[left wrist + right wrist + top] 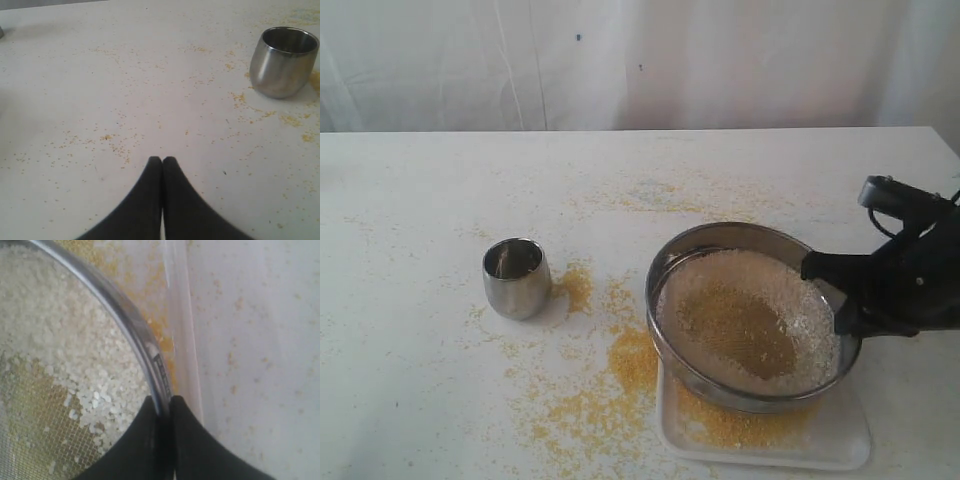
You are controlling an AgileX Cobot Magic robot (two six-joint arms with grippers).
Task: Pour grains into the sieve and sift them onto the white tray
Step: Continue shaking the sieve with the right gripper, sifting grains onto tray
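Steel sieve (720, 392) is rim-clamped by the right gripper (164, 405) over the white tray (825, 442), lower right, catching sifted grains (730, 425); the left gripper (162, 161) is closed, empty.

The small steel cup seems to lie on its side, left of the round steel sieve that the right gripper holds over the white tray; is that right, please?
No: the small steel cup stands upright, as the exterior view shows. The rest holds: the right gripper grips the round steel sieve over the white tray.
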